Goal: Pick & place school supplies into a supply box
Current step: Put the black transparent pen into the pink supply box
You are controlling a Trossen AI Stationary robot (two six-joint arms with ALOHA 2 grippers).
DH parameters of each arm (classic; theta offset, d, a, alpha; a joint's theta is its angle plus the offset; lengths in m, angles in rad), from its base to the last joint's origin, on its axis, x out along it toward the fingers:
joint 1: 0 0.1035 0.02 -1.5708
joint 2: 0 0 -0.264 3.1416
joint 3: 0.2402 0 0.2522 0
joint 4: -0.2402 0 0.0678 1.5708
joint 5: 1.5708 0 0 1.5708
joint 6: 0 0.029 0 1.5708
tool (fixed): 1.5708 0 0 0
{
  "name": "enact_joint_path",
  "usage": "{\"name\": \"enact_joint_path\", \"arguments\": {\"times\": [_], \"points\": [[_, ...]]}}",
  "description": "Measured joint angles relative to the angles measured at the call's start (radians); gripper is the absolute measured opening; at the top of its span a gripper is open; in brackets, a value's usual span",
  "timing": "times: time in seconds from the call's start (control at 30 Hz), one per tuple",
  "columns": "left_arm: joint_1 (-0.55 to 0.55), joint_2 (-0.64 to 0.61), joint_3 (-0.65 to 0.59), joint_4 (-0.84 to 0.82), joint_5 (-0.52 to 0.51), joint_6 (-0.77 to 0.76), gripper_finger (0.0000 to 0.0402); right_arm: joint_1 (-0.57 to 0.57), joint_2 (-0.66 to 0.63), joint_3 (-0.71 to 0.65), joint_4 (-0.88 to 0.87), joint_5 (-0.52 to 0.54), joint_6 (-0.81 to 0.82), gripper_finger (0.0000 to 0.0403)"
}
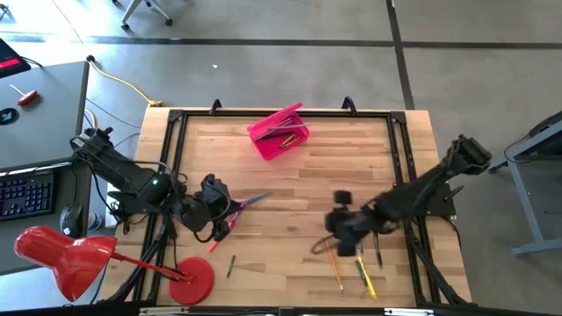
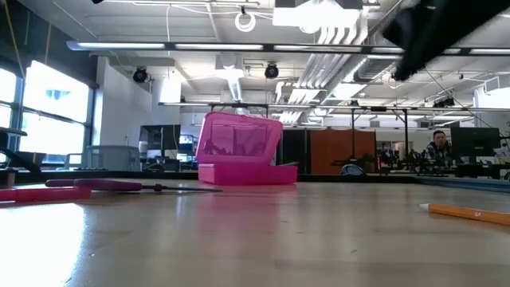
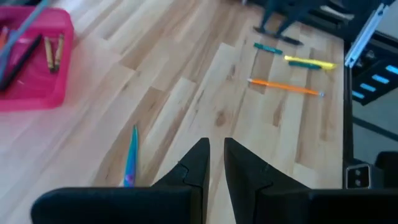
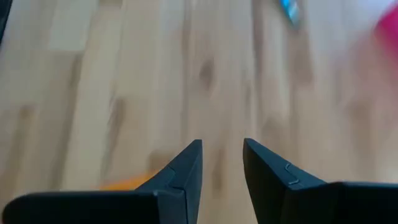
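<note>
At the table's far edge, pink translucent supply box, lid up.

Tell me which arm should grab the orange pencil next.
Right. The right claw hovers just beside the orange pencil, empty with its fingers apart. The left claw sits across the table by the scissors.

Open-plan room: grey concrete floor, bright windows, exposed ceiling ducts, grey desk with keyboard.

Both tools empty, slightly parted.
</note>
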Motion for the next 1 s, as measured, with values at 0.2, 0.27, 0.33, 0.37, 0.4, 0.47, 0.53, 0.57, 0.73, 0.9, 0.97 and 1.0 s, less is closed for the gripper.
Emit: {"name": "enact_joint_path", "arguments": {"times": [0.2,0.27,0.33,0.37,0.4,0.47,0.53,0.57,0.73,0.9,0.97,1.0], "points": [[0.001,0.0,0.0,0.023,-0.014,0.009,0.0081,0.166,-0.128,-0.212,0.02,0.016,0.522,0.0094],[0.001,0.0,0.0,0.025,-0.016,0.012,0.0081,0.214,-0.149,-0.253,0.018,0.008,0.608,0.0094],[0.001,0.0,0.0,0.026,-0.029,0.012,0.0081,0.249,-0.169,-0.279,-0.002,-0.02,0.675,0.0094],[0.001,0.0,0.0,0.027,-0.037,0.011,0.0081,0.263,-0.177,-0.287,-0.023,-0.04,0.711,0.0094],[0.001,0.0,0.0,0.028,-0.042,0.006,0.0081,0.272,-0.182,-0.292,-0.053,-0.074,0.75,0.0094],[0.001,0.0,0.0,0.029,-0.043,0.003,0.0081,0.285,-0.19,-0.298,-0.14,-0.16,0.832,0.0094],[0.001,0.0,0.0,0.037,-0.057,0.002,0.0081,0.29,-0.192,-0.301,-0.232,-0.239,0.926,0.0094],[0.001,0.0,0.0,0.044,-0.064,0.002,0.0081,0.29,-0.192,-0.301,-0.272,-0.272,0.982,0.0094],[0.001,0.0,0.002,0.089,-0.08,0.011,0.0081,0.281,-0.189,-0.301,-0.293,-0.426,1.258,0.0094],[0.001,0.0,0.002,0.093,-0.083,0.011,0.0081,0.299,-0.183,-0.3,-0.143,-0.519,1.361,0.0094],[0.001,0.0,0.002,0.093,-0.086,0.011,0.0081,0.306,-0.164,-0.299,-0.126,-0.512,1.387,0.0094],[0.001,0.0,0.001,0.093,-0.086,0.012,0.0081,0.309,-0.147,-0.299,-0.132,-0.519,1.399,0.0094]]}}
